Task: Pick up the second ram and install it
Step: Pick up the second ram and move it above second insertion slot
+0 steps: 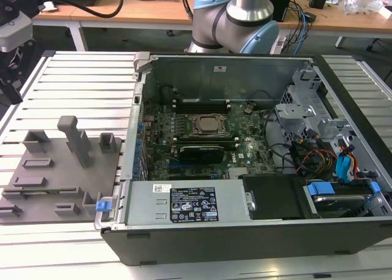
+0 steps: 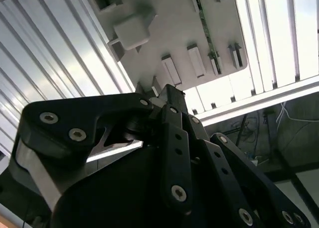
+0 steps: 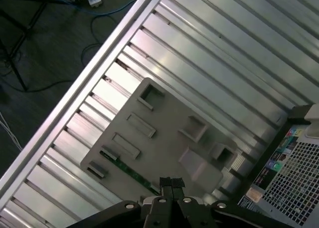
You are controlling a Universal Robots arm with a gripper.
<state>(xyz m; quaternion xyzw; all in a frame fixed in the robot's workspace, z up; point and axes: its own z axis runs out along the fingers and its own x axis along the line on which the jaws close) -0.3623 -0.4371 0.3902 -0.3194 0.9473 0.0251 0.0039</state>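
Note:
The second ram [image 3: 124, 170] is a slim green stick lying in a slot along one edge of the grey fixture plate [image 3: 164, 138]. In the second wrist view the ram [image 2: 205, 24] runs past several small grey blocks on the plate [image 2: 164, 33]. My gripper [image 3: 167, 184] hangs well above that plate, its tips over the plate's edge close to one end of the ram. The two fingertips sit pressed together, shut, with nothing between them. The black finger linkage [image 2: 174, 138] fills the near part of the second wrist view.
In the exterior view the fixture plate [image 1: 55, 170] with raised grey pegs lies on the ribbed aluminium table [image 1: 86, 78], at the exterior view's left of the open computer case [image 1: 245, 225]. Inside are the CPU socket [image 1: 206, 125] and black memory slots [image 1: 202, 102]. The table's edge drops to the floor [image 3: 35, 53].

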